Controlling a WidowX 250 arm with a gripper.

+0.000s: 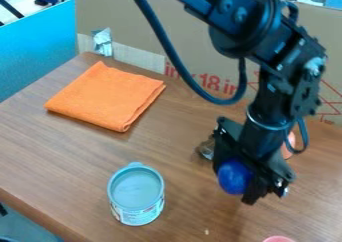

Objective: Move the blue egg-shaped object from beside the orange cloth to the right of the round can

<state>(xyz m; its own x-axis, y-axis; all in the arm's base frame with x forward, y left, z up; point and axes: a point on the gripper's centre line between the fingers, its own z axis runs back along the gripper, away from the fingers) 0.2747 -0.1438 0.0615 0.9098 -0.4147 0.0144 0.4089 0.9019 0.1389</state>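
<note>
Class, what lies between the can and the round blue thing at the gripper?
Only a bare stretch of wooden tabletop lies between the can and the round blue thing, as the camera view shows.

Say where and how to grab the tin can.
Take the can by its side wall, just under the rim, coming straight down from above. It stands upright and round, with nothing touching its wall, so opposite sides look reachable. I'd keep the tool off the small tab on the far rim.
</note>
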